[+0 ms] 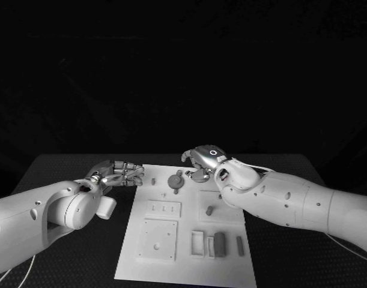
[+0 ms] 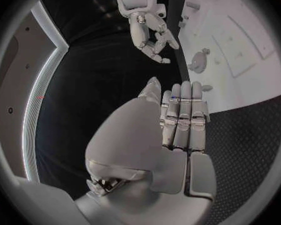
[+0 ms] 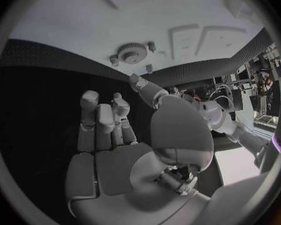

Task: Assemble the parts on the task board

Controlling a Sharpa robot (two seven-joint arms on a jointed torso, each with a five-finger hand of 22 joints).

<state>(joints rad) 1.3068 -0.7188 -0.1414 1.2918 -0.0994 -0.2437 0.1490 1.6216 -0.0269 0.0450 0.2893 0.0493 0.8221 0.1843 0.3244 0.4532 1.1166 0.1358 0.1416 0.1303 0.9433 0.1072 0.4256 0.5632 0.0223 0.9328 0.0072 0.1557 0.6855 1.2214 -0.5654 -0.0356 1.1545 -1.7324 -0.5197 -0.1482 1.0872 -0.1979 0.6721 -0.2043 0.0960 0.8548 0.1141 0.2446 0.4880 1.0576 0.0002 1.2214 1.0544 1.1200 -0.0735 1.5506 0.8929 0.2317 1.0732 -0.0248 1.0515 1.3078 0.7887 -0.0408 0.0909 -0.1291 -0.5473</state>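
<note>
head view showed the left hand point(image 1: 118, 173) with fingers straight and holding nothing beside the task board point(image 1: 188, 240); the right hand point(image 1: 202, 161), fingers apart and empty, hovered by the gear point(image 1: 175, 180).

Dim, dark surroundings; fisheye-warped wrist views

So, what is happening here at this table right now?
A two-armed robot is working at a white task board on a black table. Neither hand holds anything. The left hand hovers by the board's far left corner with its fingers straight and close together. The right hand hangs over the board's far edge, fingers loosely apart, close to a round gear-like part that sits on the board. Other small parts lie nearer the robot, untouched.
</note>
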